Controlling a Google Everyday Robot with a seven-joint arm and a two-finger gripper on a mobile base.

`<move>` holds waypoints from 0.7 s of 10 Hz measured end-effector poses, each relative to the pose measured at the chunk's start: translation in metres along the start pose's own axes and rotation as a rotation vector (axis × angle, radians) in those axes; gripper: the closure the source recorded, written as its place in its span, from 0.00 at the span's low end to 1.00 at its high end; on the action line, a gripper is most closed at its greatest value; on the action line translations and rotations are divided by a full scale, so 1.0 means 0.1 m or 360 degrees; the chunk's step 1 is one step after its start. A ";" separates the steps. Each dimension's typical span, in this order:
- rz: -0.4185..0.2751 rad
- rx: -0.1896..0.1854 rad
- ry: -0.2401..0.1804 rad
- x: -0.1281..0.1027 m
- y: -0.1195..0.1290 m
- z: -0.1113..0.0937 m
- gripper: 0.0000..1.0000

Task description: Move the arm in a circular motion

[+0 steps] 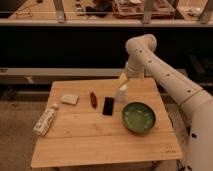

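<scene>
The large white arm (165,75) of thick rounded segments with small dark dots reaches in from the lower right, bends at a bulbous joint (141,45) at the upper right, and points down. Its pale yellowish tapered tip, the gripper (122,79), hangs over the far right part of the wooden table (90,140), just above and behind a small white cup (121,94). It touches nothing that I can see.
On the table lie a green bowl (138,117) at the right, a black phone (108,106), a small reddish-brown object (93,99), a pale sponge (69,99) and a lying white bottle (45,121) at the left. Dark shelving stands behind.
</scene>
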 end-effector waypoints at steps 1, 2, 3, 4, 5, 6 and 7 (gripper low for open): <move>0.0116 0.0011 -0.0016 -0.34 0.13 -0.10 0.20; 0.0168 0.0000 -0.0024 -0.57 0.21 -0.18 0.20; 0.0206 -0.0037 -0.0054 -0.90 0.25 -0.27 0.20; 0.0217 -0.0097 -0.0131 -1.36 0.23 -0.36 0.20; 0.0181 -0.0133 -0.0202 -1.68 0.11 -0.42 0.20; 0.0116 -0.0168 -0.0267 -1.93 -0.06 -0.47 0.20; -0.0033 -0.0197 -0.0322 -2.15 -0.42 -0.57 0.20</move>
